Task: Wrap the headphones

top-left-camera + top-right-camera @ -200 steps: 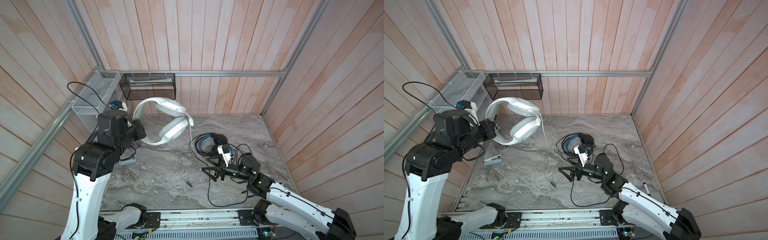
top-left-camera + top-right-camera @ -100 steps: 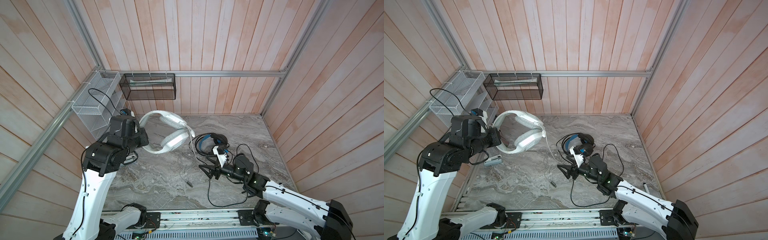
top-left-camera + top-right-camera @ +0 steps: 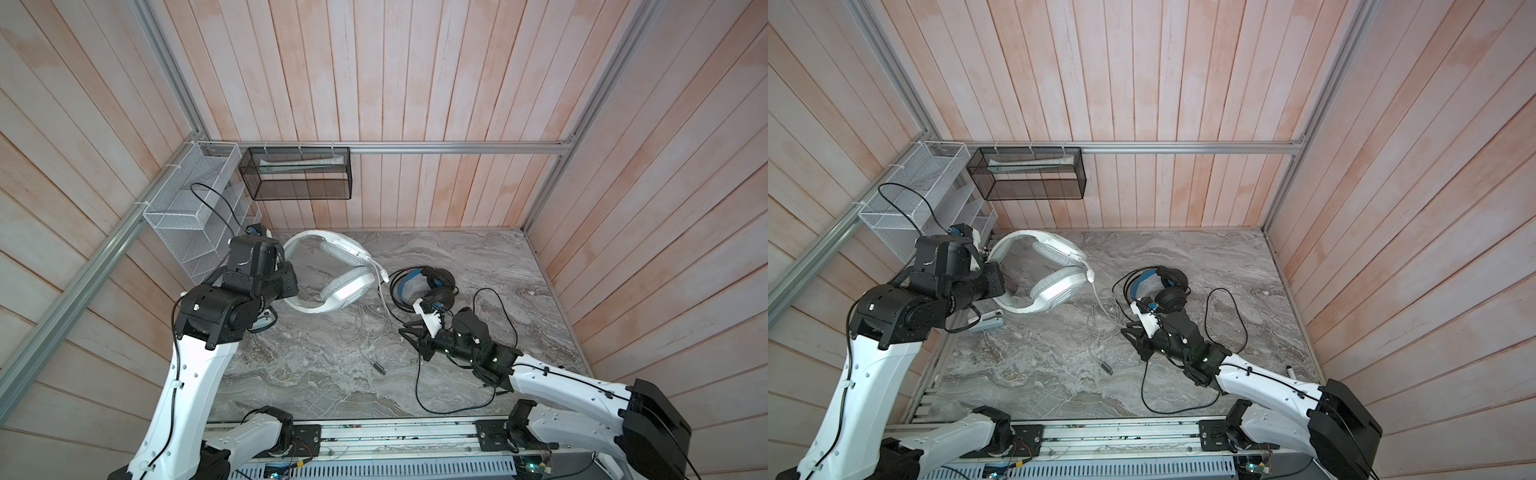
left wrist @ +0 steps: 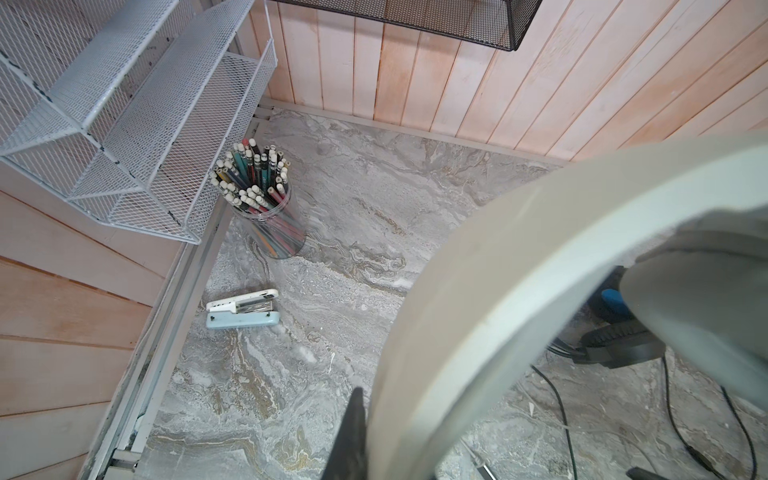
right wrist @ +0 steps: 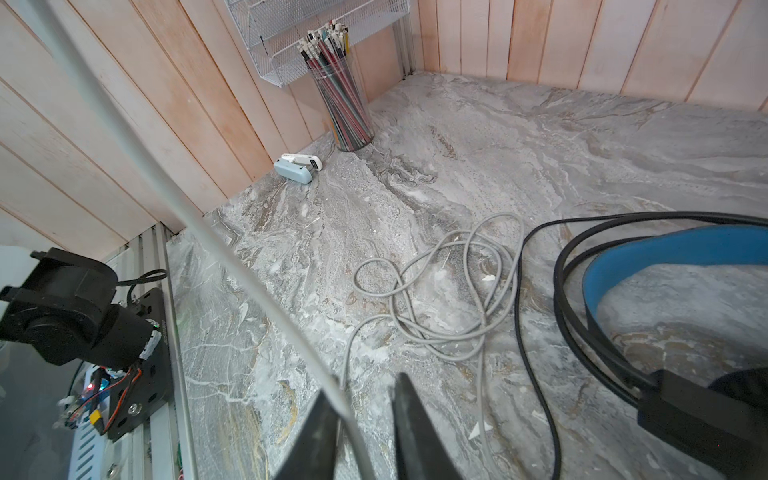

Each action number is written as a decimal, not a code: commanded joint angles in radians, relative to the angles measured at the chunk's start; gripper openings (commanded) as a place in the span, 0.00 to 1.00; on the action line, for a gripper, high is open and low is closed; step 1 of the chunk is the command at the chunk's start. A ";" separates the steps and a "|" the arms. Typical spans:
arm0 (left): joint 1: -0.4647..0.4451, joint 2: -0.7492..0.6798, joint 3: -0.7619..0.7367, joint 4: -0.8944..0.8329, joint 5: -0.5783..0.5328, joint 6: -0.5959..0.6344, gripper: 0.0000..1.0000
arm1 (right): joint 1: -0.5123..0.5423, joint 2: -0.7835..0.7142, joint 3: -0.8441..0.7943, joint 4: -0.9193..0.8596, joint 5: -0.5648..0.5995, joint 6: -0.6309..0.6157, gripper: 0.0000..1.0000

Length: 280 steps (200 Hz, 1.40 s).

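The white cable (image 5: 249, 274) is running stretched from the white headset (image 3: 345, 286) down between the jaws of the right gripper (image 5: 361, 419). It is lying against one finger, not in the middle. The jaws are being seen a little apart, and whether the cable is being pinched cannot be told. If it is being caught only at the edge, it will probably be lost at the first pull. The loose loops (image 5: 440, 299) near the middle of the bench (image 3: 316, 374) are crossing each other, so a knot may be pulled tight. The black headset (image 3: 432, 286) just beside them may be dragged along. The left gripper (image 3: 289, 272) is being kept clamped on the headband (image 4: 498, 270), and the white headset is being held over the back-left corner.
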 commanded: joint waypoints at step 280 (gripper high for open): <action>-0.482 -0.395 -0.770 0.658 -0.117 0.377 0.00 | 0.332 0.270 1.139 -0.977 0.672 -0.356 0.00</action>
